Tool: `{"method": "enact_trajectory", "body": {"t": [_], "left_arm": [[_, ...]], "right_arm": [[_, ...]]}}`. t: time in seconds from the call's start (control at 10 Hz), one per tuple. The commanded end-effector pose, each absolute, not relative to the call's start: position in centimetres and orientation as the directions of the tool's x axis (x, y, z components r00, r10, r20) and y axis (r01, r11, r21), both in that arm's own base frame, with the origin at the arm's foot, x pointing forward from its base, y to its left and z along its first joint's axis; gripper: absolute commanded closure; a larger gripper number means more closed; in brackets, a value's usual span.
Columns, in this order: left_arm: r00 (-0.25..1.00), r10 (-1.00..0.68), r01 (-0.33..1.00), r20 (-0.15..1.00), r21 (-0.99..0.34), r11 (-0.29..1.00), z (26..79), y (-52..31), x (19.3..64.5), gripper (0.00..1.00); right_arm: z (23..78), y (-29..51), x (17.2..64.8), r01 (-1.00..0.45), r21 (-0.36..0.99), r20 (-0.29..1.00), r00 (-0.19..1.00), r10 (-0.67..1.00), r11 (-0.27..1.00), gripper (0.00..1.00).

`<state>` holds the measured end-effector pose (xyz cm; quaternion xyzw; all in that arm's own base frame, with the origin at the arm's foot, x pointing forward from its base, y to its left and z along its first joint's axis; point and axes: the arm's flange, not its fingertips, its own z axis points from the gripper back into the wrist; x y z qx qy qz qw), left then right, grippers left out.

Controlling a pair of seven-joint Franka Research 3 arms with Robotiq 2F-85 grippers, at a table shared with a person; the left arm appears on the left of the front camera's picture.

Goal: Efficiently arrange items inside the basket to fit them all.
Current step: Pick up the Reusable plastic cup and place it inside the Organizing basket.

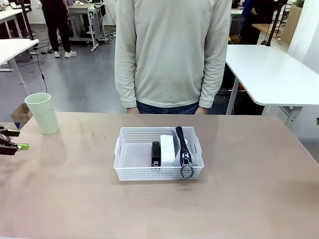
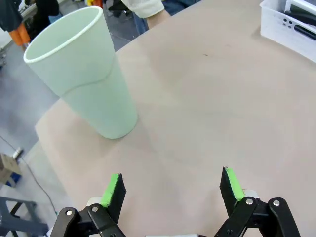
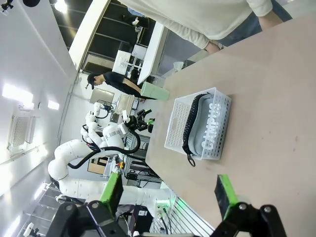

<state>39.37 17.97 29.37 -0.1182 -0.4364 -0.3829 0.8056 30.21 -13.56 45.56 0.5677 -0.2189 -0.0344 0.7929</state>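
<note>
Pale green cup [image 1: 42, 113] is the one item not yet in the basket [image 1: 130, 172]. It stands upright, mouth up, at the far left of the counter [image 1: 249, 199], well apart from the basket, which sits mid-counter. Inside the basket the black stapler [image 1: 156, 153], small white box [image 1: 167, 149] and grey zip pouch [image 1: 182, 144] are packed side by side toward the right end. The pouch is rightmost, zipper up, with its ring pull at the near wall. The left part of the basket floor is bare, and I judge that gap roomy enough for the cup, though I can't be sure from here.

My left hand [image 1: 19, 139] hovers at the counter's left edge, fingers spread with nothing between them. The cup lies just beyond it, toward the far side and a little right. Through the left wrist camera the cup sits off to one side of the line between the fingers, so I'd swing toward it before closing in. Its long axis is vertical, so a side-on grasp around the wall suits. The left arm is plainly the nearer one.

My right hand [image 3: 168, 190] is released too, empty, held well back from the basket and facing it across the counter
</note>
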Motion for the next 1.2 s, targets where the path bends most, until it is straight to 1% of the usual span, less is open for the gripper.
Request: {"method": "enact_trajectory", "body": {"t": [0.0, 0.1, 0.2, 0.4, 0.6, 0.9, 1.1], "left_arm": [[0.29, -0.547, 0.743, 0.785, 0.175, 0.646, 29.0, 17.8, 38.9, 0.0], [0.326, -0.514, 0.72, 0.794, 0.144, 0.679, 29.4, 18.0, 39.4, 0.0], [0.372, -0.505, 0.707, 0.779, 0.115, 0.698, 28.7, 18.3, 41.0, 0.0], [0.364, -0.465, 0.716, 0.807, 0.077, 0.694, 27.3, 18.8, 44.1, 0.0], [0.332, -0.47, 0.754, 0.817, 0.069, 0.653, 26.3, 18.7, 46.0, 0.0], [0.384, -0.455, 0.709, 0.803, 0.059, 0.702, 25.0, 19.2, 49.3, 0.0], [0.371, -0.433, 0.707, 0.822, 0.052, 0.705, 24.8, 19.4, 50.4, 0.0]], "right_arm": [[45.8, -13.5, 30.3, -0.206, 0.917, 0.316, 0.898, -0.307, 0.343, 0.0], [45.8, -13.5, 30.3, -0.206, 0.917, 0.316, 0.898, -0.307, 0.343, 0.0], [45.8, -13.5, 30.3, -0.206, 0.917, 0.316, 0.898, -0.307, 0.343, 0.0], [45.8, -13.5, 30.3, -0.206, 0.917, 0.316, 0.898, -0.307, 0.343, 0.0], [45.8, -13.5, 30.3, -0.206, 0.917, 0.316, 0.898, -0.307, 0.343, 0.0], [45.8, -13.5, 30.3, -0.206, 0.917, 0.316, 0.898, -0.307, 0.343, 0.0], [45.8, -13.5, 30.3, -0.206, 0.917, 0.316, 0.898, -0.307, 0.343, 0.0]]}}
